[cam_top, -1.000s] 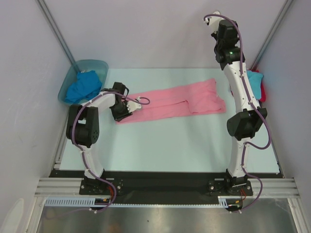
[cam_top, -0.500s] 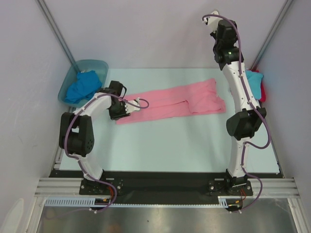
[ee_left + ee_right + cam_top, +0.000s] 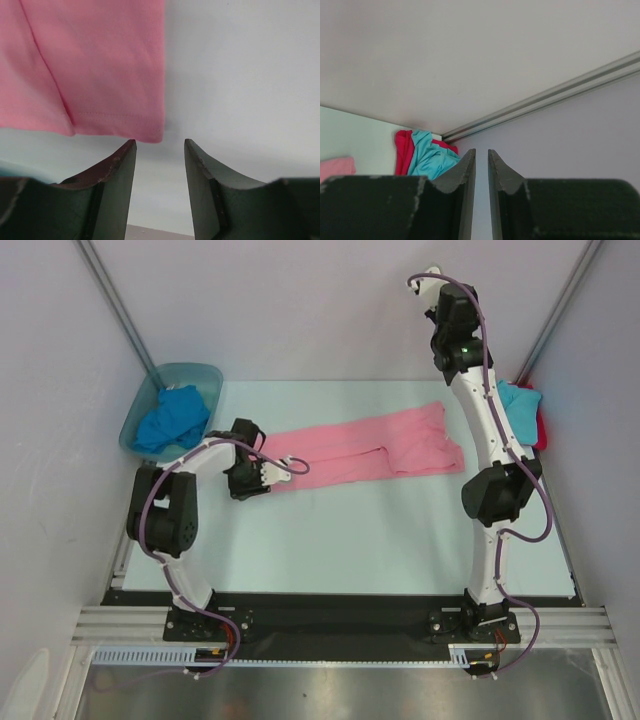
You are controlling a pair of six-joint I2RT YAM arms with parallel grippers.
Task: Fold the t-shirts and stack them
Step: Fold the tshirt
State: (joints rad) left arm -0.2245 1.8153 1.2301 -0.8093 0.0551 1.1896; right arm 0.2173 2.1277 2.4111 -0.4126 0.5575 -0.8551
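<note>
T-shirts: four, one each: pink point(image 3: 365, 450), blue point(image 3: 170, 418) in tub point(image 3: 207, 373), turquoise point(image 3: 519, 405), red point(image 3: 541, 430). Left gripper point(image 3: 159, 145) apart, right gripper point(image 3: 481, 152) barely apart, both empty.

Left arm point(image 3: 195, 462) and right arm point(image 3: 487, 430): 2 units of like build, with white link shells alternating with black rounded joint housings. Each carries 1 purple cable point(image 3: 432, 277) running outside the links in loose loops. The bases point(image 3: 200, 623) are black blocks, seated at 7 and 5 o'clock of the overhead view. 1 green indicator light point(image 3: 466, 348) shows on the right arm's upper black housing, at 1 o'clock. Left gripper point(image 3: 160, 145) fingers point(image 3: 117, 185) and right gripper point(image 3: 481, 152) fingers point(image 3: 457, 185) are dark and wedge-shaped, tapering to blunt tips, with edges scuffed pale.
</note>
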